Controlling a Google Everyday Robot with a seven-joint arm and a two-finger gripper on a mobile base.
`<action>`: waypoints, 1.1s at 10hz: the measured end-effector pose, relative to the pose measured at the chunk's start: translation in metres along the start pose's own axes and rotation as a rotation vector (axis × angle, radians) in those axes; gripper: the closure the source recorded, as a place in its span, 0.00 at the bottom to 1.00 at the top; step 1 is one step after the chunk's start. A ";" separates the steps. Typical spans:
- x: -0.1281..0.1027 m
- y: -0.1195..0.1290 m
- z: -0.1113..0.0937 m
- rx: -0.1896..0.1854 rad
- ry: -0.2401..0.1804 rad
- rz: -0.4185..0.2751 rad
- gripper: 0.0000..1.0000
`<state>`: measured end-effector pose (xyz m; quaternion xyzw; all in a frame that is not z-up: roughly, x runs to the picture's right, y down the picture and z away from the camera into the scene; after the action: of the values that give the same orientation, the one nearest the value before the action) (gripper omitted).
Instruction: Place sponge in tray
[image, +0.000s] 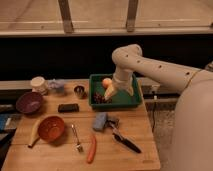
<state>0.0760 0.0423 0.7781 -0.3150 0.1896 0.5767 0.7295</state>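
Observation:
The pale blue-grey sponge (100, 121) lies on the wooden table in front of the tray, next to a small dark metallic object. The dark green tray (131, 99) stands at the back right of the table and holds an orange fruit (106, 82) and dark grapes (98, 97). My gripper (110, 91) hangs over the tray's middle, beside the orange, well behind the sponge and not touching it. The white arm reaches in from the right.
A purple bowl (28, 102) and an orange bowl (51, 128) with a banana (35, 134) are at the left. A black bar (68, 107), fork (76, 138), carrot (91, 148), black-handled tool (125, 141), a small cup (79, 91) and a white container (37, 84) are also on the table.

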 end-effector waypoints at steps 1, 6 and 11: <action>0.001 -0.001 0.000 0.001 0.005 0.001 0.20; 0.002 0.028 0.036 0.050 0.094 -0.091 0.20; 0.010 0.080 0.065 0.058 0.151 -0.199 0.20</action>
<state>-0.0037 0.1044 0.7994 -0.3537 0.2285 0.4705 0.7754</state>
